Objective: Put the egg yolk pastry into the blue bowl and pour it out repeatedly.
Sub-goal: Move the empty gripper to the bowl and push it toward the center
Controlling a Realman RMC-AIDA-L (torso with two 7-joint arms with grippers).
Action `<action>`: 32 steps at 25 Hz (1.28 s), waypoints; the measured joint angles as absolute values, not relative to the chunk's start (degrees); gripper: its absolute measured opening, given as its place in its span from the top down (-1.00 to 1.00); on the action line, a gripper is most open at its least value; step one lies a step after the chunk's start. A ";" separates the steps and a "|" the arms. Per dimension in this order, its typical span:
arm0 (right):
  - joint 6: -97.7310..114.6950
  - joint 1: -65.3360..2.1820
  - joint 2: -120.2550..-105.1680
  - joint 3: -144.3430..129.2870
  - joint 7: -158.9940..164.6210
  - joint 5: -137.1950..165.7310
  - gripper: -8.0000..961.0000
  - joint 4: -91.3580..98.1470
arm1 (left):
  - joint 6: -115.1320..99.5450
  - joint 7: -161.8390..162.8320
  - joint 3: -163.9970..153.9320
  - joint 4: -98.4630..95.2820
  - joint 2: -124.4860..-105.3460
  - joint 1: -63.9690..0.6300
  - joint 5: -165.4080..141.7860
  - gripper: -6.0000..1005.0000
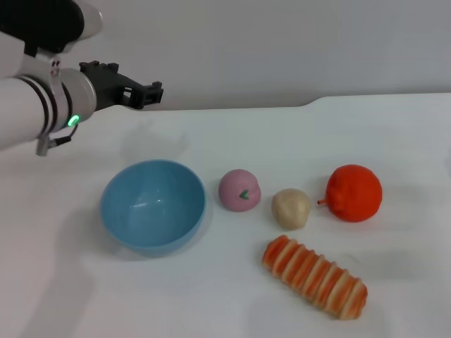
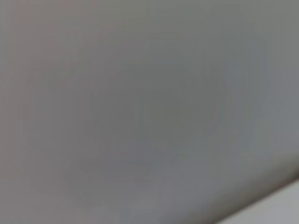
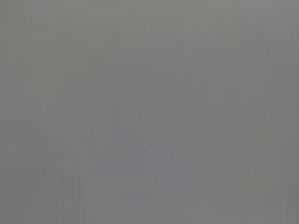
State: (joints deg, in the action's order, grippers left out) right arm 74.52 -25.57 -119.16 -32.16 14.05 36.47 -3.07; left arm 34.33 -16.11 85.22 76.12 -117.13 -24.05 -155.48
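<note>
In the head view the egg yolk pastry (image 1: 291,208), a small pale tan lump, lies on the white table right of centre. The blue bowl (image 1: 153,205) stands upright and empty at the left, with a pink bun between it and the pastry. My left gripper (image 1: 144,94) hangs in the air above the table's far left, behind the bowl and well apart from it, holding nothing. The right arm is out of view. Both wrist views show only a grey blur, with a white edge at the lower right of the left one.
A pink round bun with a green mark (image 1: 239,190) sits just left of the pastry. An orange fruit (image 1: 354,193) lies to its right. A long striped bread (image 1: 316,277) lies in front. The table's far edge steps at the back right.
</note>
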 joint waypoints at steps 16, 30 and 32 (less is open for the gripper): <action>74.54 -25.59 -119.18 -32.17 14.07 36.49 -0.60 -3.07 | 64.91 -22.76 100.35 75.47 -117.52 -33.83 -154.06 -0.60; 74.57 -25.41 -119.18 -32.17 13.87 36.54 -0.60 -3.08 | 66.04 -23.86 102.22 65.76 -117.45 -39.15 -156.55 -0.60; 74.57 -25.40 -119.18 -32.17 13.86 36.53 -0.60 -3.08 | 65.89 -23.84 102.38 65.58 -117.46 -39.12 -156.94 -0.60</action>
State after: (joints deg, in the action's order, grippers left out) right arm 74.57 -25.40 -119.18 -32.17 13.86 36.53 -3.08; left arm 65.89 -23.84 102.38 65.58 -117.46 -39.12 -156.94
